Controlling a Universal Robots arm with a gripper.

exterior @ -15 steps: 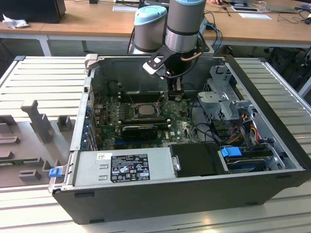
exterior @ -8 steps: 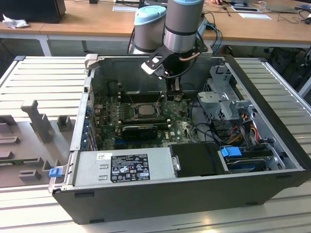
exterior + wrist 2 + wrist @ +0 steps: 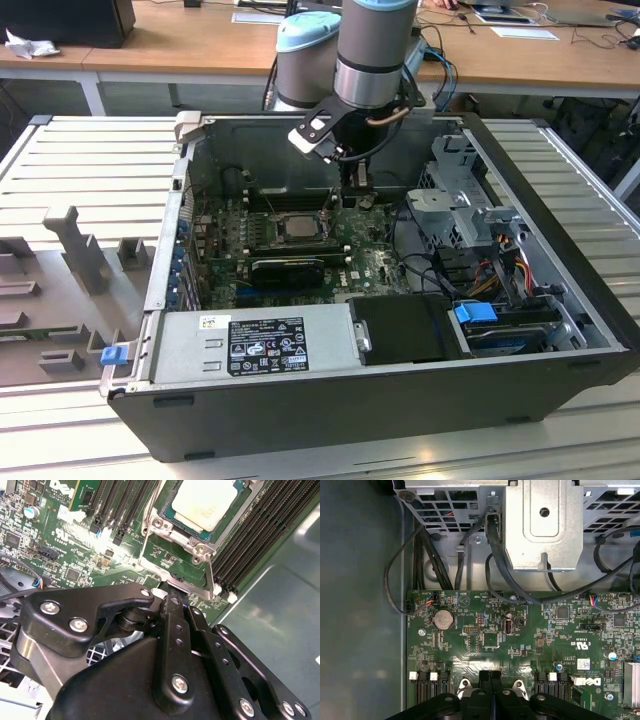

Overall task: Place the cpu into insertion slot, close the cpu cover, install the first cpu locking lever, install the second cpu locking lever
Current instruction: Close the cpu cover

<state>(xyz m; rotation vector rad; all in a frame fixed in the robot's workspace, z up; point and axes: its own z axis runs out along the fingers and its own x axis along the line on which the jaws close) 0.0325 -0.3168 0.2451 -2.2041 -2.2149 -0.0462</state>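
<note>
Three views split the scene between them. In the exterior view we see the whole open case point(image 3: 560, 250) lying on the ribbed bench point(image 3: 80, 160). The arm point(image 3: 375, 50) reaches down over the case's far wall. The pincer point(image 3: 352, 192) hangs low over the board point(image 3: 380, 265), just to the exterior view's right of the cpu point(image 3: 297, 224). The cpu sits in the slot point(image 3: 272, 228), pale top up.

The second wrist view brings that spot close. The silvery cover point(image 3: 192, 540) is swung open on the pincer's side of the cpu, and memory slots point(image 3: 255, 535) run along both sides. The pincer's tips sit right at a metal strip point(image 3: 192, 589) on the frame's edge; whether they touch it we cannot tell.

In the first wrist view the fingers point(image 3: 484, 680) are drawn together with no gap that we can see. Whether anything thin lies between them we cannot tell. This view also gives us the coin cell point(image 3: 442, 619) and the cables point(image 3: 495, 560) looping from the board to the drive cage point(image 3: 542, 525).

For room, the exterior view serves best. The far wall stands close behind the pincer, and the drive cage is near on the exterior view's right. A black card point(image 3: 290, 268) lies just on the near side of the slot, and the power supply point(image 3: 250, 345) fills the near edge. The case is open above the board.
</note>
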